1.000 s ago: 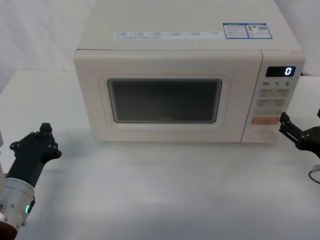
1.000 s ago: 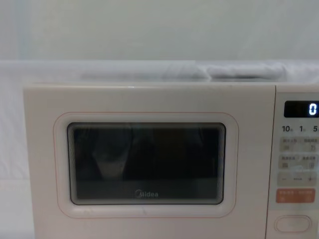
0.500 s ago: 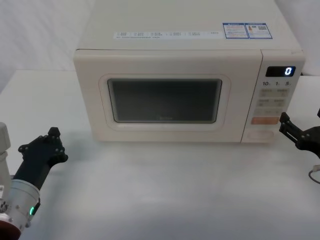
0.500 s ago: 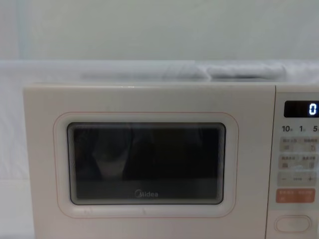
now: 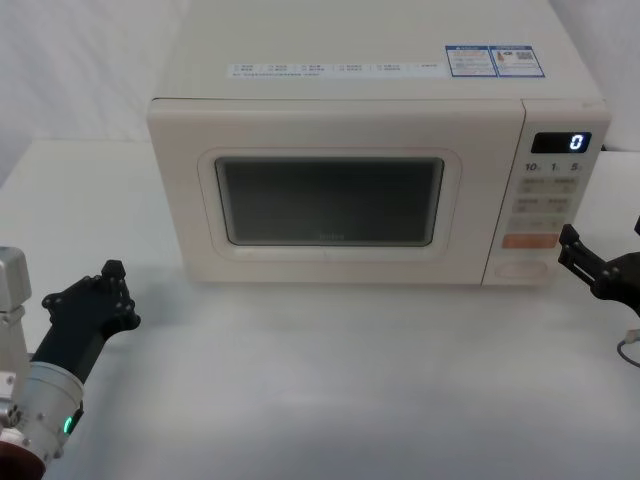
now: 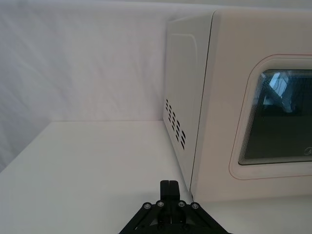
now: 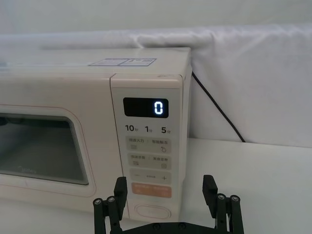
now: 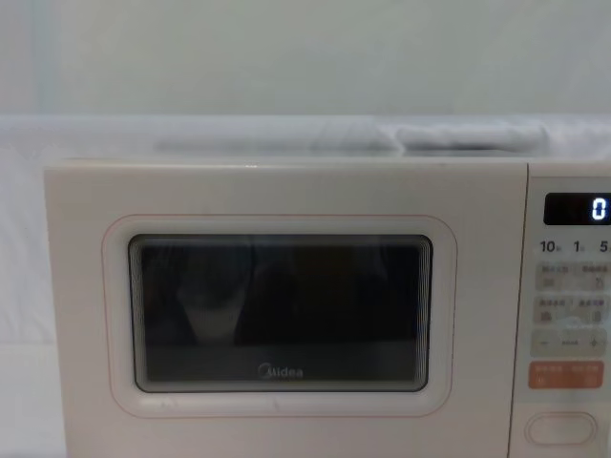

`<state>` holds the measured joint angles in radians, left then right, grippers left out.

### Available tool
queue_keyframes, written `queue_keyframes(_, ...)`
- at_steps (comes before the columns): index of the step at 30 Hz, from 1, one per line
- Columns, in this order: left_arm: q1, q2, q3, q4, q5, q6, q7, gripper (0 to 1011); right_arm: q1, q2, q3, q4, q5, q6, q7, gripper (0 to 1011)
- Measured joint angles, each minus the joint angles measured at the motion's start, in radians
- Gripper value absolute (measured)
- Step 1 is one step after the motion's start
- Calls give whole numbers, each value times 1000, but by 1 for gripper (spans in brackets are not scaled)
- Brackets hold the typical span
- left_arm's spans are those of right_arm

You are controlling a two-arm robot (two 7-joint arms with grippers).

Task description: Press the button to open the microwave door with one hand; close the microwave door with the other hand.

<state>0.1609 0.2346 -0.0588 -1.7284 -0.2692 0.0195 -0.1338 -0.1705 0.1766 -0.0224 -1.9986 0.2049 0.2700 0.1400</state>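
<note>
While the microwave door point(image 5: 330, 195) sits closed, the right gripper point(image 7: 165, 202), jaws spread, waits beside the button point(image 7: 152, 210); next it must press. Left gripper point(image 5: 85, 312), jaws together, is held in the air over the bench's left side.

The door point(image 5: 335, 190) is a wide cream panel, shut flush across the microwave's front, with a dark rounded window, a thin pink outline and a grey "Midea" logo under the glass. To its right, at the foot of the key column, sits the button point(image 5: 517, 268): a wide, plain cream oval below an orange key.
</note>
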Motion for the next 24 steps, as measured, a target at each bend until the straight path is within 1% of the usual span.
queue_keyframes(3, 0, 0, 0, 0, -1, -1, 0, 52, 0, 0, 0, 0, 0, 0, 0, 1002)
queue_keyframes(5, 0, 0, 0, 0, -1, -1, 0, 115, 0, 0, 0, 0, 0, 0, 0, 1002)
queue_keyframes(7, 0, 0, -1, 0, -1, -1, 0, 149, 0, 0, 0, 0, 0, 0, 0, 1002)
queue_keyframes(8, 0, 0, -1, 0, -2, -2, 0, 202, 0, 0, 0, 0, 0, 0, 0, 1002)
queue_keyframes(10, 0, 0, -1, 0, -2, -2, -1, 240, 0, 0, 0, 0, 0, 0, 0, 1002)
queue_keyframes(11, 0, 0, -1, 0, -2, -2, -1, 297, 0, 0, 0, 0, 0, 0, 0, 1002)
queue_keyframes(14, 0, 0, -1, 0, -3, -2, -1, 356, 0, 0, 0, 0, 0, 0, 0, 1002)
queue_keyframes(17, 0, 0, -1, 0, -3, -3, -1, 481, 0, 0, 0, 0, 0, 0, 0, 1002)
queue_keyframes(18, 0, 0, -1, -1, -3, -3, -1, 501, 0, 0, 0, 0, 0, 0, 0, 1002)
queue_keyframes(21, 0, 0, 0, -1, -4, -3, -1, 624, 0, 0, 0, 0, 0, 0, 0, 1002)
queue_keyframes(23, 0, 0, -1, -1, -4, -3, -1, 658, 0, 0, 0, 0, 0, 0, 0, 1002)
queue_keyframes(24, 0, 0, -1, -1, -4, -4, -1, 706, 0, 0, 0, 0, 0, 0, 0, 1002)
